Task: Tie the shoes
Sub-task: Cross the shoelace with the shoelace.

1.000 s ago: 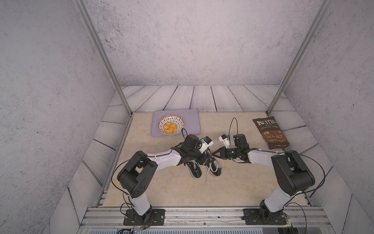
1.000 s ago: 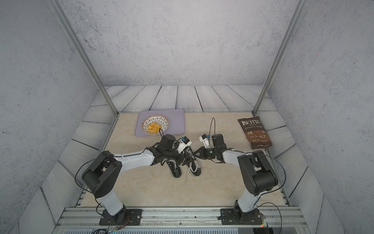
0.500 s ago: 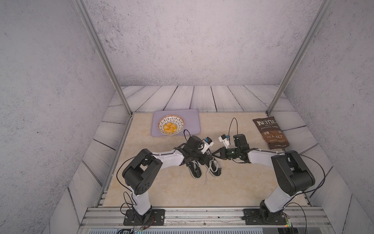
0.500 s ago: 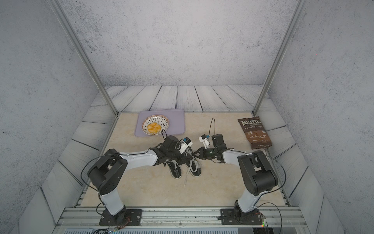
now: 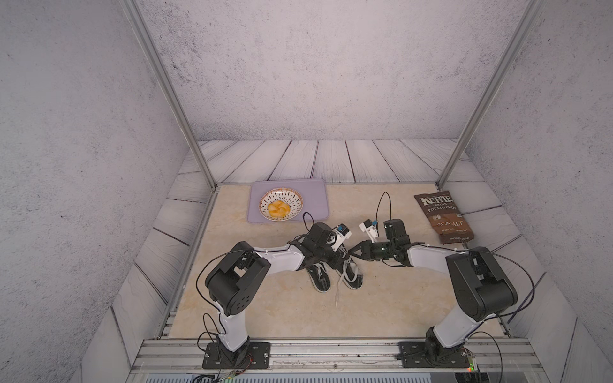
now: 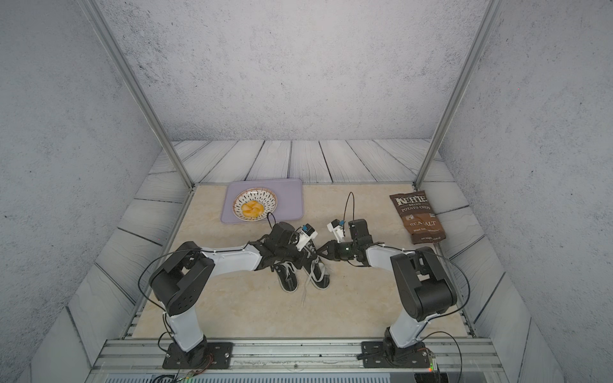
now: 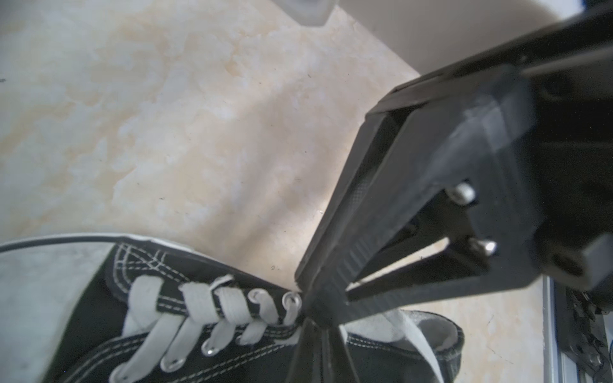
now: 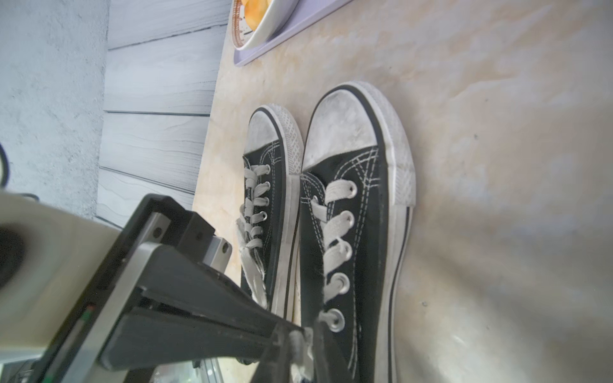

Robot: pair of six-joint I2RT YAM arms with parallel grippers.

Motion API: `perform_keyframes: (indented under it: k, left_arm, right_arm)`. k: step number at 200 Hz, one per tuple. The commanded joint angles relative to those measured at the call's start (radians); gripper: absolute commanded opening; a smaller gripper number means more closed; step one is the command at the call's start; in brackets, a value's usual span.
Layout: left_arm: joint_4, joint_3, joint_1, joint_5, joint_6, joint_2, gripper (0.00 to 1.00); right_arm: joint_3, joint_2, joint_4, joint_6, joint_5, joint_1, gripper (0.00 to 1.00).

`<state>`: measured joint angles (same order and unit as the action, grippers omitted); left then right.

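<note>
**A:** Left fingers [image 8: 205, 335]: pressed together with no gap, tips down by the top eyelet of the right-side shoe [image 8: 361, 215].

**B:** Holding anything?

**A:** Can't tell. A bit of white lace [image 8: 300, 343] sits right at the tips, but the right fingers [image 7: 358, 232] meet there too. Those stand narrowly apart with the lace strip in the gap. Pinched or loose, can't tell.

**B:** The two grippers?

**A:** Left gripper [image 8: 287, 328] and right gripper [image 7: 326, 296] are tip to tip over that shoe's ankle end. Touching or just apart, can't tell.

**B:** Where are the shoes [image 5: 320, 281] relative to the purple tray [image 5: 315, 195]?

**A:** In both top views they're near it, on its arm-base side, off its right half. They stand side by side on their soles, touching, toes toward the tray and heels away from it.

**B:** Loose ends?

**A:** One lace end [image 5: 338, 293] trails over the beige tabletop [image 5: 265, 298] by the heels, on the side away from the tray.

**B:** Anything else?

**A:** A patterned bowl [image 5: 281, 208] with yellow-orange pieces sits on the tray. A brown chip bag [image 5: 442, 217] lies flat, well apart to the tray's right.
</note>
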<state>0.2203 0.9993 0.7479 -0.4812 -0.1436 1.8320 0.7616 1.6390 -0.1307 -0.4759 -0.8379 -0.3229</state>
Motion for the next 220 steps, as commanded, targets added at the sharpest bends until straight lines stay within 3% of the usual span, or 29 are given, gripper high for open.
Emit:
perform_keyframes:
  k: [1,34,80,220]
  left_arm:
    - [0.04,-0.017,-0.008,0.026,-0.021,-0.016,0.0]
    - [0.074,-0.037,-0.023,-0.001,-0.062,-0.017,0.0]
    - [0.115,-0.037,-0.042,-0.08,-0.113,0.014,0.0]
    - [0.123,-0.036,-0.058,-0.104,-0.134,0.029,0.0]
  right_arm:
    - [-0.027,-0.123,0.098,0.077,0.067,-0.006,0.35]
    - [-0.094,-0.262,0.226,0.211,0.254,-0.057,0.37]
    - [-0.05,-0.306,0.382,0.342,0.585,-0.256,0.33]
    - [0.056,-0.101,0.387,0.437,0.609,-0.378,0.35]
